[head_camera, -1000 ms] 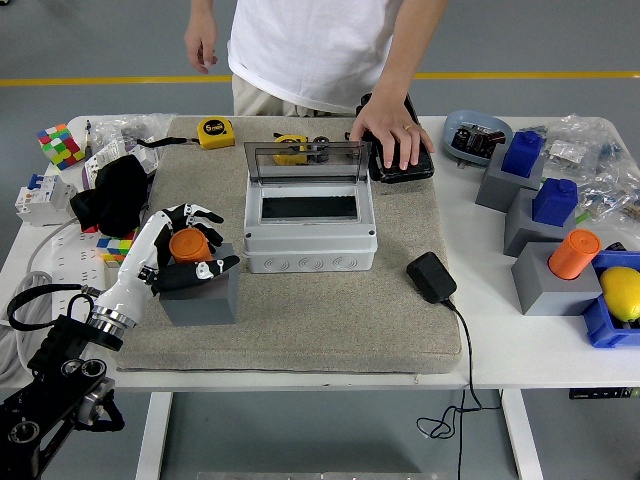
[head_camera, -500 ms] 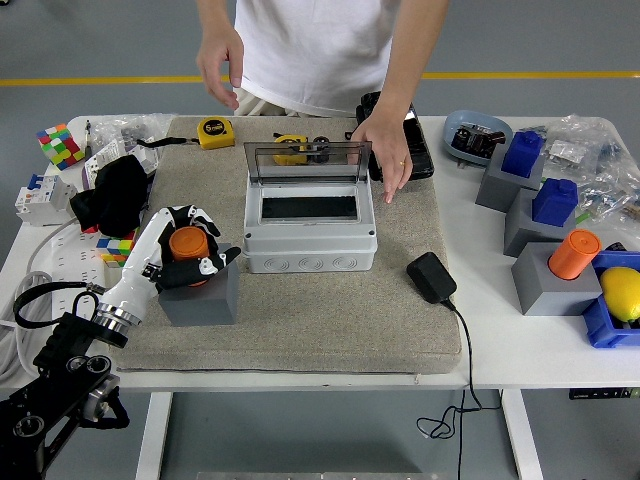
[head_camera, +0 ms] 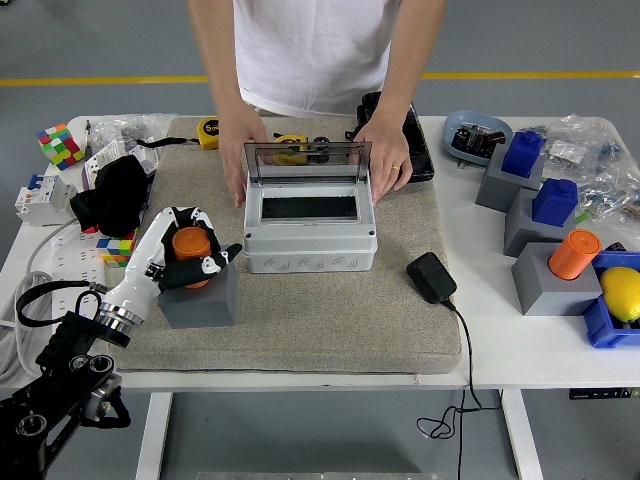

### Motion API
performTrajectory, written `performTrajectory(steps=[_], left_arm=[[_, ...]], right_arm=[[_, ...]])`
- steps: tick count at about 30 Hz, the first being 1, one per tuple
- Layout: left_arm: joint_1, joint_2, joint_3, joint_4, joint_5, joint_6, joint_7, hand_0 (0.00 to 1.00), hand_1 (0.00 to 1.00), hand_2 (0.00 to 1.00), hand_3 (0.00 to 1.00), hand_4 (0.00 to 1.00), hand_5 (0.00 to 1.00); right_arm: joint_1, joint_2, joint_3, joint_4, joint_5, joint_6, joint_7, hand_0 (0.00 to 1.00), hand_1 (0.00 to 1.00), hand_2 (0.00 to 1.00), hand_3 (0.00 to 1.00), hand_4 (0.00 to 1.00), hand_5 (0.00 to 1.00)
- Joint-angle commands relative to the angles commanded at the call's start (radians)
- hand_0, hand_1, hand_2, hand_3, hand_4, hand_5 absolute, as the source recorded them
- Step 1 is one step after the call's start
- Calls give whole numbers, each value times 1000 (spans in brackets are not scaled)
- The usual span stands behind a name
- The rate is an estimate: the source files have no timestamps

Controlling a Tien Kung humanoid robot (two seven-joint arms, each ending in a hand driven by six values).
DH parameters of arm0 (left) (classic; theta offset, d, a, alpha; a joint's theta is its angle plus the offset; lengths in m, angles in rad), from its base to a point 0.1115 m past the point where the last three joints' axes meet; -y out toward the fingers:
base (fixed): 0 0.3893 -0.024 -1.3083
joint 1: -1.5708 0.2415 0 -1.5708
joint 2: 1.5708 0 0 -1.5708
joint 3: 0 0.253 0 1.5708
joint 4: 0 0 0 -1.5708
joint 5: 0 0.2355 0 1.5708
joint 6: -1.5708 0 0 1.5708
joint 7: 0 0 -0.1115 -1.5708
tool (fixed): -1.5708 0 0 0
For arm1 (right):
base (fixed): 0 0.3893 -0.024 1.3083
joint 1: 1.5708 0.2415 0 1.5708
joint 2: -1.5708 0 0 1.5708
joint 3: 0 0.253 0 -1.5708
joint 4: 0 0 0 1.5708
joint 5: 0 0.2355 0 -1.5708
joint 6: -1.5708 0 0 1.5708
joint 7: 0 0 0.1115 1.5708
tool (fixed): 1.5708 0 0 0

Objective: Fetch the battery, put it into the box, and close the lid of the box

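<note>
The left hand [head_camera: 185,255] is curled around the orange battery [head_camera: 189,247], which stands upright in a grey holder [head_camera: 200,293] on the beige mat [head_camera: 330,320], left of the box. The fingers wrap the battery's sides closely, thumb on the near side, though from this high view it is hard to say whether they press firmly or only rest against it. The right arm is not in view.

The grey box [head_camera: 310,232] sits in the middle of the mat with its clear lid [head_camera: 308,163] standing upright at the back, the dark opening exposed. A person at the far side has one hand [head_camera: 243,160] against the box's left side and the other hand [head_camera: 383,165] against its right side, apparently steadying it.

The battery is not yet lifted, so the grip is the weak point: if the fingers sit too high or too loose, the battery could slip back or tip as it leaves the holder. The holder itself might lift with it if the fit is tight. On the way to the box the arm must clear the front wall and avoid the person's near hand, and a knock on the lid could drop it shut too soon.
</note>
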Motion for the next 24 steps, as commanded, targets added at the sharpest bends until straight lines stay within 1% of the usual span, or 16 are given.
performTrajectory(steps=[2,9,15,19,23,24], left_arm=[[0,0,-1,-2,-2,4,-10,48,87,188,237,737,2],[0,1,-5,-12,-2,8,-21,48,82,188,237,736,2],[-6,6,-10,-46,27,11,-15,49,82,186,234,734,2],[-40,23,-2,-82,87,10,4,49,82,186,234,734,2],[-90,42,21,-115,140,8,31,49,81,183,229,738,2],[-96,45,24,-118,146,8,35,49,81,183,229,738,2]], right_arm=[[0,0,0,0,0,0,0,653,673,691,650,963,554],[1,1,-1,1,1,-1,1,652,673,691,650,963,554],[0,3,-1,0,1,0,1,652,673,691,650,962,553],[1,2,-2,1,2,-1,1,652,673,691,650,962,553],[2,2,-2,1,3,-1,1,652,673,691,649,961,552],[2,3,-2,1,3,-1,1,652,673,691,649,961,552]])
